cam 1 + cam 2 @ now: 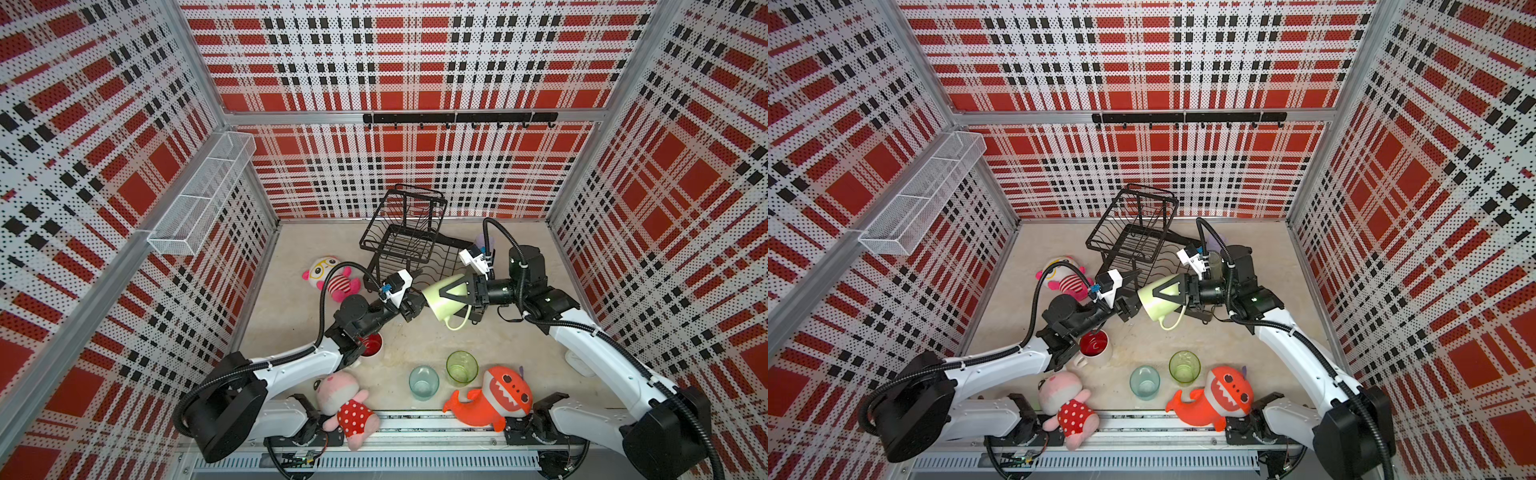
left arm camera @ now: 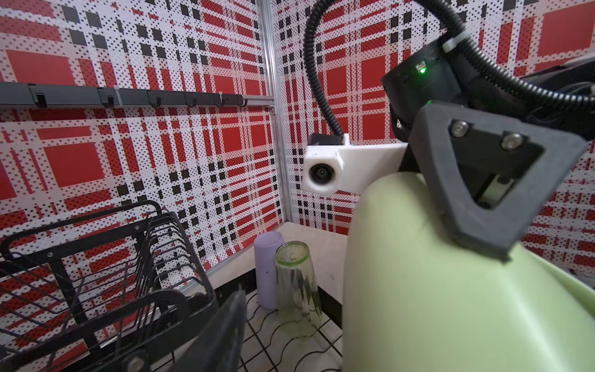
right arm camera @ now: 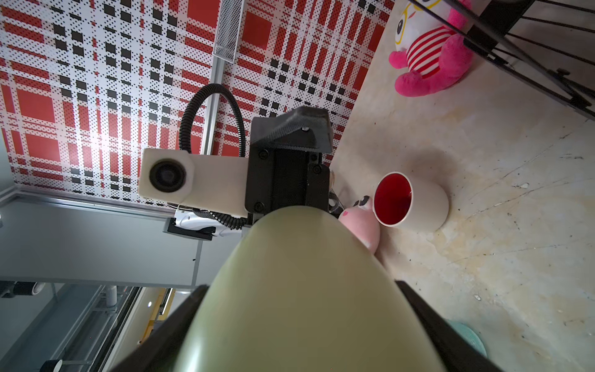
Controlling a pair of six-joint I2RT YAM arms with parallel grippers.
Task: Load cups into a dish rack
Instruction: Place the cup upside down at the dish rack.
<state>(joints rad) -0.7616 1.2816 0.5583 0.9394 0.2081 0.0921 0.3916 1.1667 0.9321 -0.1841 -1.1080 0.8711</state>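
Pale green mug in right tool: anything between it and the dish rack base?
Nothing directly. The left tool hovers beside the pale green mug at the front edge of the dish rack; a lilac tumbler and clear green glass stand in its far corner.

No text, label, brand or number can be read anywhere in these views.
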